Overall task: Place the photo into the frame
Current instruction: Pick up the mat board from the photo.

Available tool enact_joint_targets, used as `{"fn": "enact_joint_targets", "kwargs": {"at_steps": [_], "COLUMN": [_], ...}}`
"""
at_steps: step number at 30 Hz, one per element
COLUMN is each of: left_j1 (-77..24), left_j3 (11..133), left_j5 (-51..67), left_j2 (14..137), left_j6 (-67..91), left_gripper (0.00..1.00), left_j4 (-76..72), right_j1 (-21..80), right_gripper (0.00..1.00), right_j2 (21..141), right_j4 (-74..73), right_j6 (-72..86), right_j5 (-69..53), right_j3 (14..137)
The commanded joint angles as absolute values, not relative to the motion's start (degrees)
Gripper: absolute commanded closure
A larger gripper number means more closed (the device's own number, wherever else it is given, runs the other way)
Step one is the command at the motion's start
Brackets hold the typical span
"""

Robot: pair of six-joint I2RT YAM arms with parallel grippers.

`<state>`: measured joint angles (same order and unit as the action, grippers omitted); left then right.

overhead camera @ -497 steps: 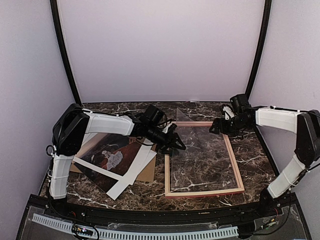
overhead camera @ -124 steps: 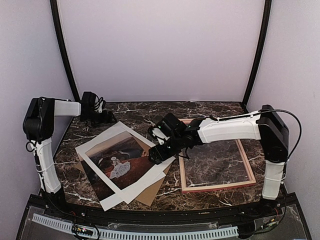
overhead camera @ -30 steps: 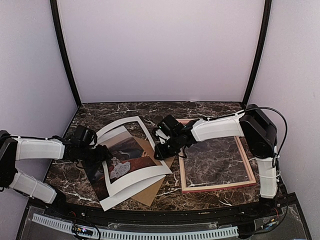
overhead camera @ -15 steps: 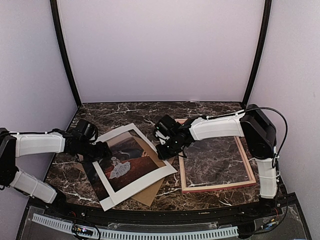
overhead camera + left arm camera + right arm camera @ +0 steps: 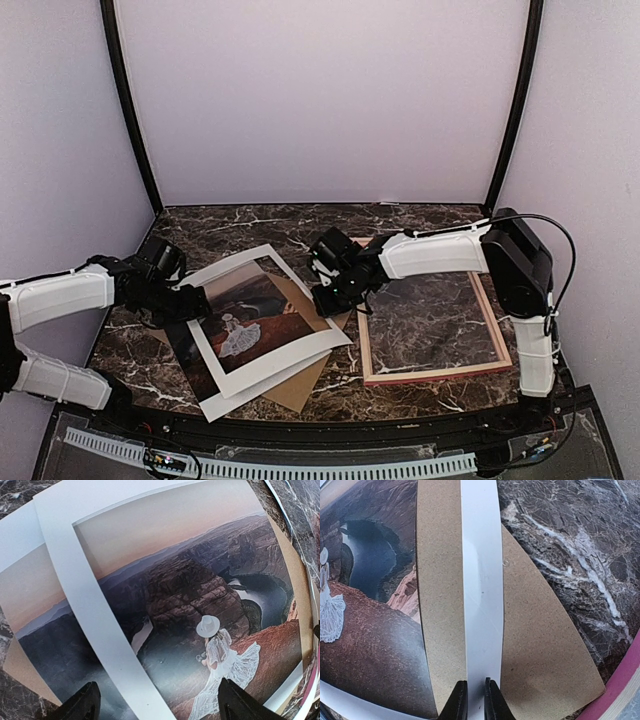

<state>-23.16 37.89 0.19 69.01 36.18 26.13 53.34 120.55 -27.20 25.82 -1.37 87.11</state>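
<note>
Right tool pinched on white card mat border; left tool spread wide over reddish-brown canyon photo print.

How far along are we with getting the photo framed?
Done: nothing framed yet; the frame lies on the right, only marble showing through it. In hand: the right end effector pinches the white mat lying over the photo; the left end effector hangs open over it. Left: clear the mat, grasp the photo, lay it in the frame.
</note>
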Motion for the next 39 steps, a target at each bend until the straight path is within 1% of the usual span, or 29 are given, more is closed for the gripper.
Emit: {"fn": "enact_joint_targets", "kwargs": {"at_steps": [1, 6, 7, 11, 26, 33, 39], "left_j1": [-23.5, -23.5, -23.5, -23.5, -22.6, -20.5, -17.1], "left_j3": [40.1, 38.2, 37.9, 35.3, 27.0, 25.2, 21.4], "left_j5": [-3.1, -0.5, 2.1, 6.2, 13.3, 15.8, 22.5], "left_j2": [65.3, 64.4, 64.4, 64.4, 61.6, 61.7, 61.8], "left_j6": [35.0, 37.2, 37.7, 40.2, 48.1, 48.8, 51.1], "left_gripper": [0.15, 0.13, 0.12, 0.09, 0.04, 0.04, 0.07], "left_j4": [32.0, 30.7, 30.2, 25.9, 17.9, 14.0, 5.8], "right_j1": [52.5, 52.0, 51.9, 51.6, 50.7, 50.5, 50.5], "right_gripper": [0.87, 0.87, 0.87, 0.87, 0.88, 0.89, 0.89], "right_j2": [120.6, 120.0, 120.0, 119.4, 118.3, 118.1, 118.1], "right_j4": [-26.9, -25.9, -25.8, -24.7, -21.9, -21.5, -21.0], "right_j6": [26.7, 27.0, 27.1, 27.6, 29.0, 29.2, 29.4], "right_j5": [-1.2, -2.4, -2.6, -3.7, -7.1, -8.0, -8.5], "right_j3": [87.8, 87.2, 87.2, 86.2, 83.7, 83.6, 83.1]}}
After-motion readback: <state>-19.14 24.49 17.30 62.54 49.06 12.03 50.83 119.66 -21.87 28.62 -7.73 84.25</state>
